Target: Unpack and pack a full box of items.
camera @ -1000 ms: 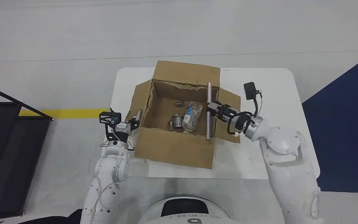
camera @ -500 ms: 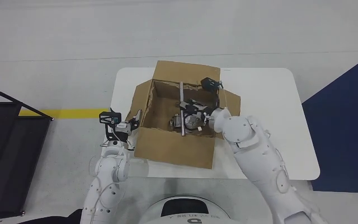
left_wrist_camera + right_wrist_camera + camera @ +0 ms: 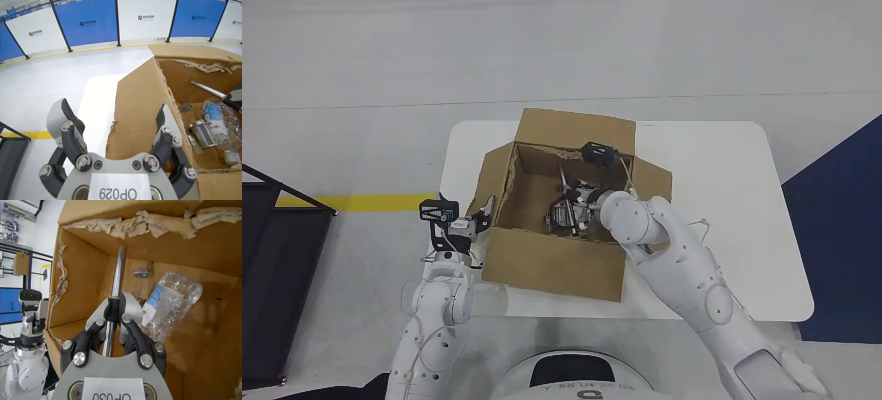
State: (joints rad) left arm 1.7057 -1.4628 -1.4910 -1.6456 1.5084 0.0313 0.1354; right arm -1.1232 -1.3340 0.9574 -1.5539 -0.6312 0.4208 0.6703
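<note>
The left arm is bent close to the body at the table's (image 3: 712,170) left front. Its left gripper (image 3: 113,111) is held level just outside the box's (image 3: 557,262) left flap, near the front left corner. Its fingers (image 3: 65,113) are spread wide and hold nothing. In the left wrist view the flap's torn edge lines up with the gap between them; whether it touches either pad I cannot tell.

The box stands open in the middle of the table with all four flaps folded out. On its floor, going rightward, a small bracket (image 3: 140,273) lies near the far wall. A flanged metal part (image 3: 203,132) lies on its side nearer the front, against a crushed clear bottle (image 3: 174,302). The bottle lies flat, with its cap end toward the front.

The right arm comes in from the right across the box's right flap, with the elbow bent and the wrist dipped inside the box. The right gripper (image 3: 114,302) is above the bottle and the metal part. Its fingers are clenched on a rod (image 3: 119,272), and the dark pads press it from both sides. The shorter stretch of the rod runs out ahead of the fingertips. It is tilted and points toward the box's far left corner, with its end close to the far wall. A longer stretch runs back under the palm. The rod is held clear above the bracket; whether its hidden end touches anything I cannot tell.
</note>
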